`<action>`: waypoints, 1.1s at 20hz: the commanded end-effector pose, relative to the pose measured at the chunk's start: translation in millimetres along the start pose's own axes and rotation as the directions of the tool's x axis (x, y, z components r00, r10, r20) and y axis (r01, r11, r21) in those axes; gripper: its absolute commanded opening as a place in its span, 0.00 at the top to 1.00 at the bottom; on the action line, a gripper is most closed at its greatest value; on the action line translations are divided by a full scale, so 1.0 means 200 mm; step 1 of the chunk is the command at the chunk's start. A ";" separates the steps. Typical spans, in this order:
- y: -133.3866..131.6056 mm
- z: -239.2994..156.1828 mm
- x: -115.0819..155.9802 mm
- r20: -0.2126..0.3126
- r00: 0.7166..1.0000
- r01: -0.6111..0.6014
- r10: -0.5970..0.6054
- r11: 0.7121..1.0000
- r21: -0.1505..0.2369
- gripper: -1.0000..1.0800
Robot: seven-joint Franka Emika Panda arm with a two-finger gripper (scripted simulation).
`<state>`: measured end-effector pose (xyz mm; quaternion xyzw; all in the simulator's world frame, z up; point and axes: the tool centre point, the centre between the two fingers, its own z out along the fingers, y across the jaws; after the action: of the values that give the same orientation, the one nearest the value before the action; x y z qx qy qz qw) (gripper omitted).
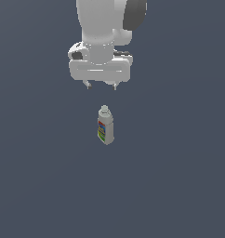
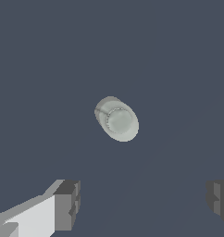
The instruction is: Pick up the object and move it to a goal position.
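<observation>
Claw (image 1: pixel 101 86) hangs above the bottle (image 1: pixel 105 126), fingers spread wide w/ nothing between them, clear air btwn tips and cap. Bottle stands upright on the dark counter (image 1: pixel 179 186), alone, roughly under the claw but set a bit toward the viewer in the exterior view. Wrist view looks almost straight down on it: round cap (image 2: pixel 119 121) in the middle, body peeking out behind, both fingertips (image 2: pixel 67 203) well apart from it on either side. Handling guess: small light-grey plastic, so prob. light and fairly stiff, maybe a little give if squeezed hard; smooth walls + glossy label (image 1: pixel 101 130) could be slippery. Tall and narrow w/ small base, so a nudge from one finger before the other may tip it. Best hold, imo: across the body approx. mid-height, below the shoulder, on the flatter sides, not on the cap (round, narrow, easy to slip off). It's narrower than the spread, so it should fit once the claw is centred over it and lowered.
</observation>
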<state>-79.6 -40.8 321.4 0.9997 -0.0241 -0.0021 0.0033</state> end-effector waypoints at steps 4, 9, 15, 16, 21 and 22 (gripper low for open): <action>0.00 0.02 0.02 0.000 0.999 0.053 -0.053 0.999 0.000 0.04; 0.00 0.04 0.05 -0.001 0.991 0.135 -0.135 0.991 0.001 0.04; -0.01 0.08 0.09 -0.002 0.962 0.272 -0.272 0.962 0.001 0.04; -0.01 0.09 0.10 -0.002 0.955 0.297 -0.297 0.955 0.001 0.04; -0.01 0.13 0.14 -0.004 0.909 0.417 -0.417 0.909 0.002 0.04; -0.01 0.13 0.15 -0.004 0.899 0.439 -0.439 0.899 0.002 0.04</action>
<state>-52.4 -39.5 296.6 0.9832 0.1823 -0.0012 0.0015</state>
